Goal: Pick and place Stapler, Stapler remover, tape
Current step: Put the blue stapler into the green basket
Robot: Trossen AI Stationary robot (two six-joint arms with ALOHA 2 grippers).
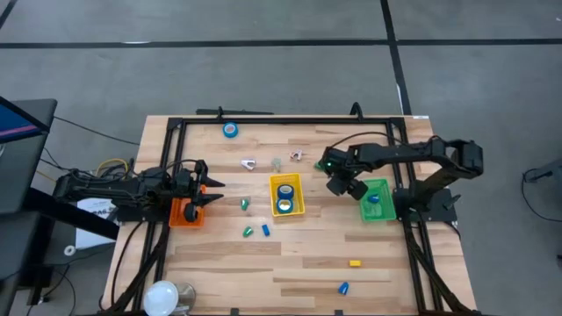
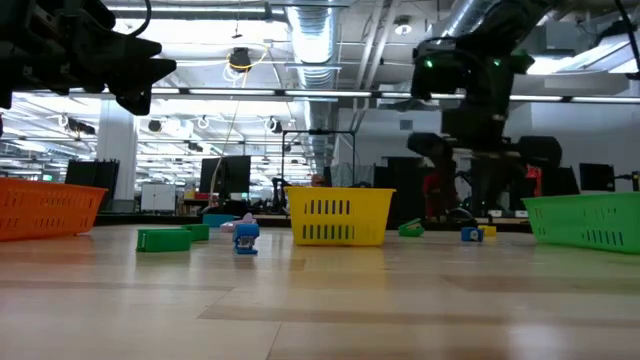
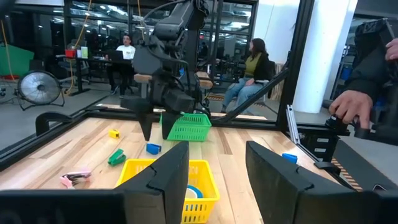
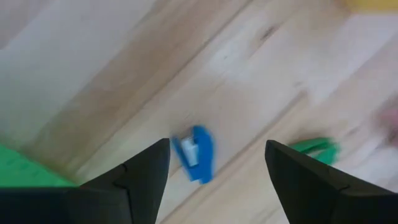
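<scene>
From above, your right gripper (image 1: 345,186) hangs between the yellow bin (image 1: 286,194) and the green bin (image 1: 376,200). Its jaws are released and hold nothing. Two tape rolls (image 1: 284,197) already lie in the yellow bin, and one more tape roll (image 1: 230,130) sits well apart, near the counter's (image 1: 307,263) far edge. Your left gripper (image 1: 207,193) waits over the orange bin (image 1: 186,212), jaws parted and empty.

From counter height, the yellow bin (image 2: 339,216) stands in the middle, with the orange bin (image 2: 45,208) and green bin (image 2: 585,220) at the sides.

Past your left jaws you see the yellow bin (image 3: 180,180) just ahead, and people in the room behind.

Past your right jaws, a small blue stapler (image 4: 198,153) lies on the wood right below, a bit toward one jaw. A green piece (image 4: 314,149) lies near the other jaw.

If you drop straight down, one jaw could land on the stapler and knock it away, because it is not centred. The green piece could get bumped too.

I can read no writing or labels.
</scene>
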